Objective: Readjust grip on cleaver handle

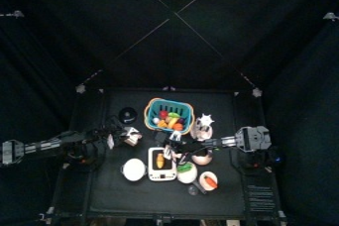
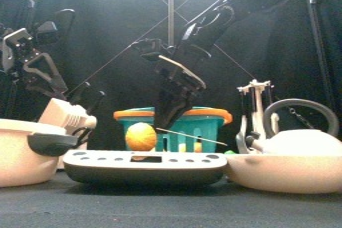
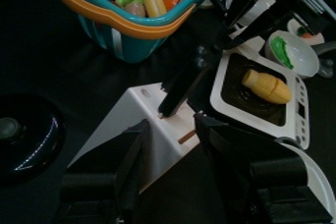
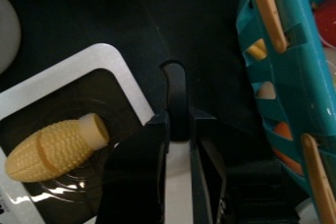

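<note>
Table contents, front edge to back curtain

1. Tray (image 2: 147, 164), white with a dark well, at the front centre. One ear of corn (image 2: 140, 137) lies in the well, yellow, stalk end pale.
2. Bowl (image 2: 20, 152), white, at the front left just beside the tray, with a black handle at its rim.
3. Kettle (image 2: 301, 152), white, looped handle on top, at the front right beside the tray.
4. Cleaver (image 4: 172, 85), the task's thing. It sits at mid-table over the strip between the tray and the basket, with the corn to one side of it. The black handle runs straight out from the jaws. From the front the blade shows only as a thin pale line slanting down over the tray; whether it touches the tray cannot be told.
5. Right gripper (image 4: 180, 135), reaching steeply down from the right arm to the table's middle. Its jaws stand half apart and pinch the cleaver handle, one on each side.
6. Basket (image 2: 201, 122), teal with an orange rim, behind the tray and filled with mixed vegetables.
7. Knife block (image 3: 144, 135), white, left of the tray, with black handles standing out of its top.
8. Left gripper (image 3: 174, 159), hanging over the knife block on the left side, jaws spread wide and holding nothing.
9. Black curtains at the rear
</note>
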Motion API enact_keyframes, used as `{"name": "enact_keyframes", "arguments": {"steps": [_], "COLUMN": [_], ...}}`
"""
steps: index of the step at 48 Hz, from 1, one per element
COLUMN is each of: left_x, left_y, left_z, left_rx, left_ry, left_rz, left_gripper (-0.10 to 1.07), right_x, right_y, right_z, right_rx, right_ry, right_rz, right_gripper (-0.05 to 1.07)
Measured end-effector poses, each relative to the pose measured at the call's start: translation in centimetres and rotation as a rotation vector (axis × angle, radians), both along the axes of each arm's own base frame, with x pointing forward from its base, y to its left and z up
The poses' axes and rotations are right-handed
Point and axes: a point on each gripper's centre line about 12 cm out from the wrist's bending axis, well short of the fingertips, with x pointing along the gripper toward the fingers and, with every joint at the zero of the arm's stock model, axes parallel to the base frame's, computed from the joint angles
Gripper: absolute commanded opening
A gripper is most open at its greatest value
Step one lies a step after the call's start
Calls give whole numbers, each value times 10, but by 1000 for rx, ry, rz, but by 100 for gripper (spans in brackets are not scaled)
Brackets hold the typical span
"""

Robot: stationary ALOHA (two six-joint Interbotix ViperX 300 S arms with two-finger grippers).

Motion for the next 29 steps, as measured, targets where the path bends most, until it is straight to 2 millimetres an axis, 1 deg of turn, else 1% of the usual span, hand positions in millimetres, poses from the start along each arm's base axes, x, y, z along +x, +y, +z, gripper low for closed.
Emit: {"name": "enact_keyframes", "arguments": {"steps": [3,8,10,11,14,19,22,25,29], "left_x": [0,1,1,1,3,11,14,17,20], "left_y": [0,0,-3,-4,-15,-39,-50,-55,-52], "left_z": [0,6,11,11,17,37,43,50,62], "left_rx": [-1,15,36,38,35,-23,-32,-21,0], "left_ry": [-1,-16,-33,-35,-66,-149,-185,-248,-351], "left_rz": [0,-7,-28,-37,-95,-204,-257,-276,-252], "left_gripper": [81,81,81,81,81,81,81,81,81], "right_x": [1,6,7,8,10,16,21,26,34], "right_y": [1,9,11,12,11,14,15,18,24], "right_z": [7,35,44,44,48,60,68,78,83], "right_rx": [-13,-74,-107,-117,-155,-253,-308,-354,-431], "right_ry": [-14,-81,-102,-104,-107,-114,-113,-114,-91], "right_rz": [8,64,84,92,107,143,148,143,135], "right_gripper": [55,55,55,55,55,55,55,55,55]}}
